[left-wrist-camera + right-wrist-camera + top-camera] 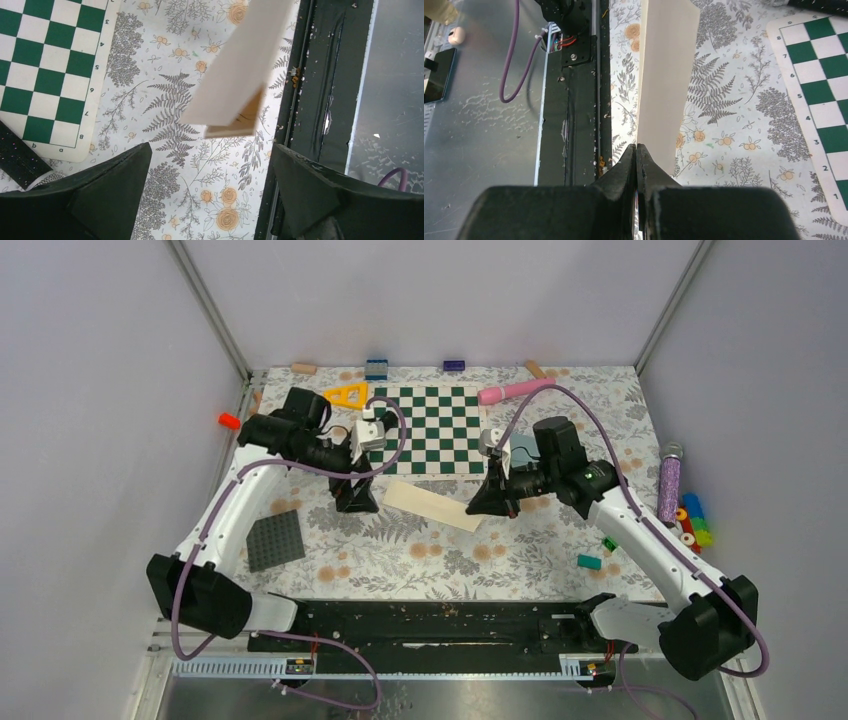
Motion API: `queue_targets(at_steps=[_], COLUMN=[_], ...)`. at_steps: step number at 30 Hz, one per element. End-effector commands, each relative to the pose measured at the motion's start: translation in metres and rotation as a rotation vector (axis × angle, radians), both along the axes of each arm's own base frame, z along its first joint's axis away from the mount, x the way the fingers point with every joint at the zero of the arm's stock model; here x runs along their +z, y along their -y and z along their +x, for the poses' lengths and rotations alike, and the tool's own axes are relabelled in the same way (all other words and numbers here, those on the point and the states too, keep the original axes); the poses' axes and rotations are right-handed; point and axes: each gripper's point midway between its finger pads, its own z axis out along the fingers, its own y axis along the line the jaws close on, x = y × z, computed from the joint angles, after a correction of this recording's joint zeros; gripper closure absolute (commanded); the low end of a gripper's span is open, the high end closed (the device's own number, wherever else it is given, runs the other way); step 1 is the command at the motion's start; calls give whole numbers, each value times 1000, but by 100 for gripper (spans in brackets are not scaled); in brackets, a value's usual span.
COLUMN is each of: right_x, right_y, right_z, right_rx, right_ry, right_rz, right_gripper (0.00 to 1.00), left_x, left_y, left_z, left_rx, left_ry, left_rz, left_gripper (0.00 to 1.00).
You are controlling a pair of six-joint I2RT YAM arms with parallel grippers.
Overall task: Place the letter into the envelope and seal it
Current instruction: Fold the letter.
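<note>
The right gripper [638,150] is squeezed shut on one end of the letter [669,75]. Its two black fingers [624,170] press flat together, with the thin paper edge between them. The letter is folded into a long, stiff strip. It is cream and smooth on the outside, and a bit of tan shows inside the fold at its far end. It sits up off the table [400,550], stretched between the two arms, just in front of the board [425,430].

The left gripper [211,150] is open wide. Its two fingers [115,185] are black, chunky and pointy, and they stand far apart. The free end of the letter hangs just beyond their tips and does not touch either one.

The table has a cloth with grey ferns, leaves and little orange flowers on it. The board is flat, with green and white squares and small numbers along its edge. A dark grey plate [274,539] covered in studs lies near the left arm. A yellow triangle [347,394] and a pink tube [515,391] lie at the back. A sparkly purple tube [669,483] and some bright blocks [693,520] lie on the right.

A black rail [440,625] runs along the near edge, with shiny scratched metal beside it. Plain pale walls stand on three sides.
</note>
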Motion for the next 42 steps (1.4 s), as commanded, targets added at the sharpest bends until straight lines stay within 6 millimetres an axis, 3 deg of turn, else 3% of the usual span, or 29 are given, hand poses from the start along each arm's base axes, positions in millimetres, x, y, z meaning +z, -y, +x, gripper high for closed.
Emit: queue_targets(at_steps=[1, 12, 25, 34, 40, 42], right_x=[21, 26, 42, 53, 52, 51], right_y=[0, -1, 2, 9, 12, 13], right_z=[-2, -4, -5, -1, 3, 6], right_rx=[13, 22, 26, 8, -5, -13], right_ry=[18, -4, -44, -68, -75, -80], right_rz=[75, 91, 158, 208, 209, 208], right_gripper=[100, 100, 100, 100, 100, 100], left_x=[18, 24, 3, 7, 14, 16], left_y=[8, 24, 43, 46, 47, 48], left_z=[-9, -12, -30, -31, -29, -30], left_rx=[-56, -138, -237, -238, -216, -209], left_ry=[61, 49, 19, 5, 30, 44], left_rz=[-123, -240, -193, -202, -221, -229], left_gripper=[2, 1, 5, 35, 61, 64])
